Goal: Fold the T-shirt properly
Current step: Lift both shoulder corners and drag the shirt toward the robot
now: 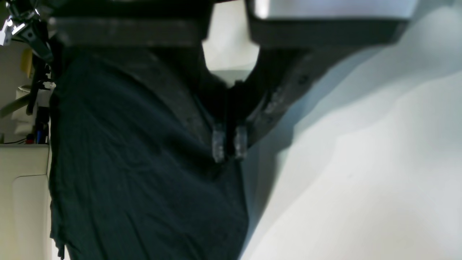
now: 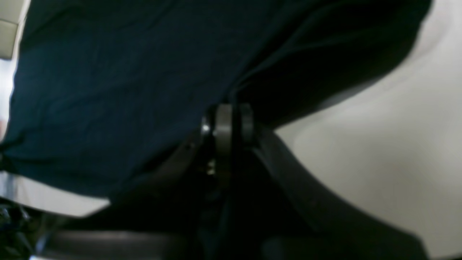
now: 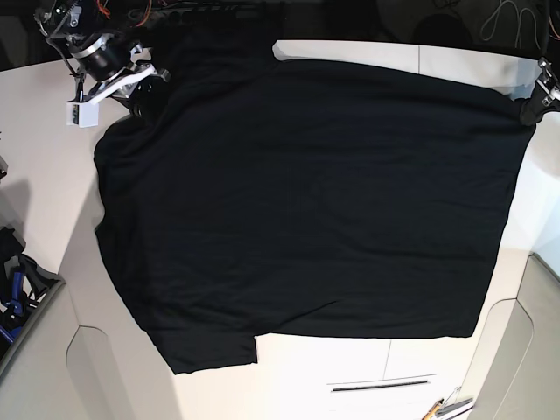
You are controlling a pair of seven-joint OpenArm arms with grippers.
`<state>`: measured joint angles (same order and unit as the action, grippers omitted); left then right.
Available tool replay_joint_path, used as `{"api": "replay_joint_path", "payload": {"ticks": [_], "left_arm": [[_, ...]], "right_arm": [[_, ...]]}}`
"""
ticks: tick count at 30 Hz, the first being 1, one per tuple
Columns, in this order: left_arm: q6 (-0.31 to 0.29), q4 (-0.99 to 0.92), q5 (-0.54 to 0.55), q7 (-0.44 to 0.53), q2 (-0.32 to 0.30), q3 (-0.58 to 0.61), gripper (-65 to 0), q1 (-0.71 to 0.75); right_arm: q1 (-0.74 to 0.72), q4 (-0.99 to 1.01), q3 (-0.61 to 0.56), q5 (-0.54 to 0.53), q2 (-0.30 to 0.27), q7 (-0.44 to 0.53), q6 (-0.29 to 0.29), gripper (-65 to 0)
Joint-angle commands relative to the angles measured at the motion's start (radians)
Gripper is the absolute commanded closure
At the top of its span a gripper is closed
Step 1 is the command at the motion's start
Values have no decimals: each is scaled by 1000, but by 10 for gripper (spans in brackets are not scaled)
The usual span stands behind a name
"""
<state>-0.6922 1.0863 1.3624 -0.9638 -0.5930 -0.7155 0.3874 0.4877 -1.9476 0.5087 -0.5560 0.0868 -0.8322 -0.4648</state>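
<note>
Left wrist view: the left gripper (image 1: 230, 146) has its jaws closed together, pinching the edge of the T-shirt (image 1: 137, 162). The dark cloth hangs away to the left of the fingertips; the white table (image 1: 361, 173) fills the right side, blurred.

Right wrist view: the right gripper (image 2: 232, 121) is likewise clamped tight on a fold of the T-shirt (image 2: 115, 90), cloth bunched at the tips. Pale table surface (image 2: 379, 155) lies to the right.

Base view: the T-shirt (image 3: 306, 210) lies spread flat across the table (image 3: 52, 184), plain black side up, one sleeve at lower left. The right gripper (image 3: 144, 96) sits at the upper left corner of the garment, the left gripper (image 3: 529, 109) at the upper right corner, each on the cloth's edge. Small tools (image 3: 446, 407) lie at the bottom edge, apart from the shirt
</note>
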Motion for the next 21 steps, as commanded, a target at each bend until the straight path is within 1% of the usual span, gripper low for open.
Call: {"api": "replay_joint_path", "payload": {"ticks": [1,5,10,13,17,19,21], "left_arm": [[-6,11,32,17,-28,-11,0,0],[-6,13,37,17,-28,-11,0,0],[-6,14,40,17,-28,-11,0,0],[-6,14,64,9,-28,-12,0,0],[-6,19,115,-10,-28,-13,0,-3],[-6,32,121,-8,-28,-13,0,-5],[-6,46,121,-5,-28,-13,0,-19]], "right_arm": [[18,-42,8,-24,-1,15,-11,0],[68,-129,19,-24,-1,4,-10,0],[115,-215,21,-24,-1,-37,-10,0],[140,-264,21,-24,0,-40,-10,0],[135,-308,21,-24,-1,-38,-11,0],[120,-314,21,-23,-1,-27,-11,0],[91,-312,21,6,-1,-12,-11,0]]}}
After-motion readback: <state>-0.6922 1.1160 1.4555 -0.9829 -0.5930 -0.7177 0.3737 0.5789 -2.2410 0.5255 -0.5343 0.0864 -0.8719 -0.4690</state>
